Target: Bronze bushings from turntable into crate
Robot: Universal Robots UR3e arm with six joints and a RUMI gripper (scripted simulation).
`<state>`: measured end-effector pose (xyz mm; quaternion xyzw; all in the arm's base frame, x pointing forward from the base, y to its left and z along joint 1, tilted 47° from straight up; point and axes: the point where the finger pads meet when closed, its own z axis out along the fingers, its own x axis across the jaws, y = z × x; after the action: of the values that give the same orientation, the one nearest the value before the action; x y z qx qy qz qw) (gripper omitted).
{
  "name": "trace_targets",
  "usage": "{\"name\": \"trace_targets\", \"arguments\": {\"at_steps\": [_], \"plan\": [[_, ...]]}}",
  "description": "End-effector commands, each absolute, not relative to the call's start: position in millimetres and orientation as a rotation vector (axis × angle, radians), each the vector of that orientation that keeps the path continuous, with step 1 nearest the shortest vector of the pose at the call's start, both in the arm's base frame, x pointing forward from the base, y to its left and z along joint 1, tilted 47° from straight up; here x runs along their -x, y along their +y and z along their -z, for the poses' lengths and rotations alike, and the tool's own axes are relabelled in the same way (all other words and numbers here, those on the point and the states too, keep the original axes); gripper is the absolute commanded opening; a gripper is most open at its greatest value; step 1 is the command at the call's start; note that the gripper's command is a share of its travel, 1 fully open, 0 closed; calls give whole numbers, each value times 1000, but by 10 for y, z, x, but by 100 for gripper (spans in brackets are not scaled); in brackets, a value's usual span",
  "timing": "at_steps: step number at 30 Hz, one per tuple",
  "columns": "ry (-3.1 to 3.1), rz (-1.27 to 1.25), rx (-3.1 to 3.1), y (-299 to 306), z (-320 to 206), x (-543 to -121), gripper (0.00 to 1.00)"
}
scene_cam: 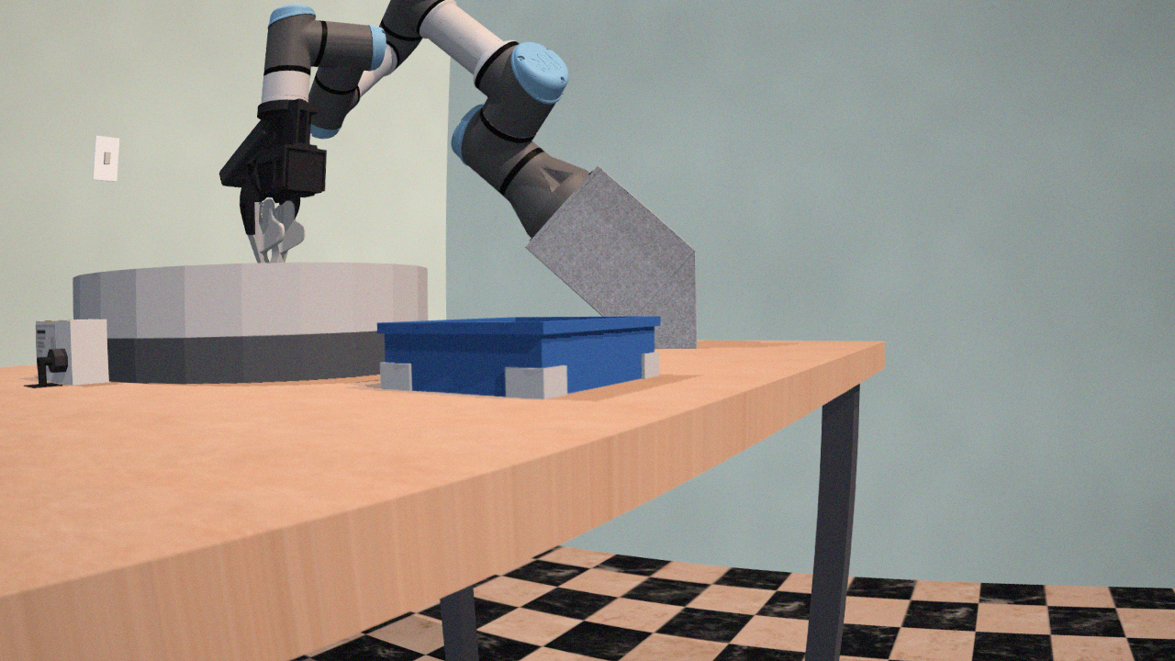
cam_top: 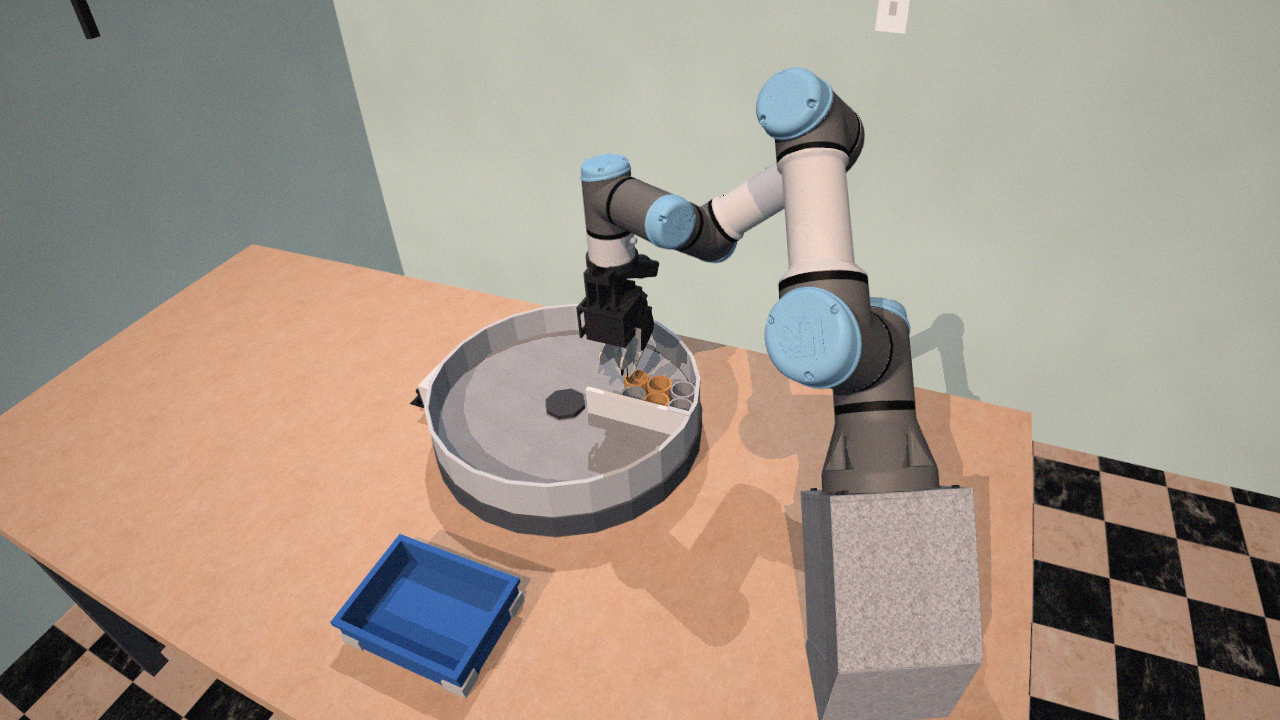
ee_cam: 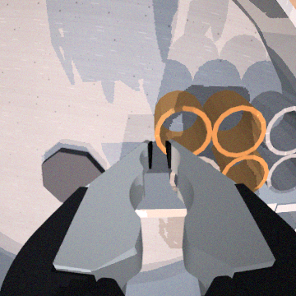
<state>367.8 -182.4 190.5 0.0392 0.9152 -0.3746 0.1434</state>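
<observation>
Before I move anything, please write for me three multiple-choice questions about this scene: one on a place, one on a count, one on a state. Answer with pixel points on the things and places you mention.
1. Where is the blue crate (cam_top: 422, 617) (scene_cam: 460, 357)?
A. Inside the turntable (cam_top: 563, 497) (scene_cam: 246, 299) (ee_cam: 90, 25)
B. On the floor
C. On the tabletop (cam_top: 179, 385) (scene_cam: 246, 452), outside the turntable

2. How many bronze bushings (cam_top: 659, 384) (ee_cam: 230, 100) are in the turntable?
A. Three
B. Five
C. Six

3. How is the gripper (cam_top: 624, 371) (scene_cam: 271, 261) (ee_cam: 159, 142)?
A. Wide open
B. Nearly closed, holding nothing
C. Closed on a bushing

Answers:
1. C: the top and exterior views show the crate standing apart from the turntable.
2. A: the wrist view shows three orange-brown rims; the top view agrees.
3. B: in the wrist view only a narrow gap, with nothing in it, separates the fingertips.
</observation>
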Motion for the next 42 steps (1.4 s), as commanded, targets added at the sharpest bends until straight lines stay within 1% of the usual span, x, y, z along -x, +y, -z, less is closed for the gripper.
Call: {"name": "trace_targets", "arguments": {"at_steps": [1,30,42], "plan": [[2637,1080,-113,-1822,-1913,-3681,5],[2637,1080,-113,-1844,-1892,-3689,5],[2637,1080,-113,-1974,-1767,-3732,5]]}}
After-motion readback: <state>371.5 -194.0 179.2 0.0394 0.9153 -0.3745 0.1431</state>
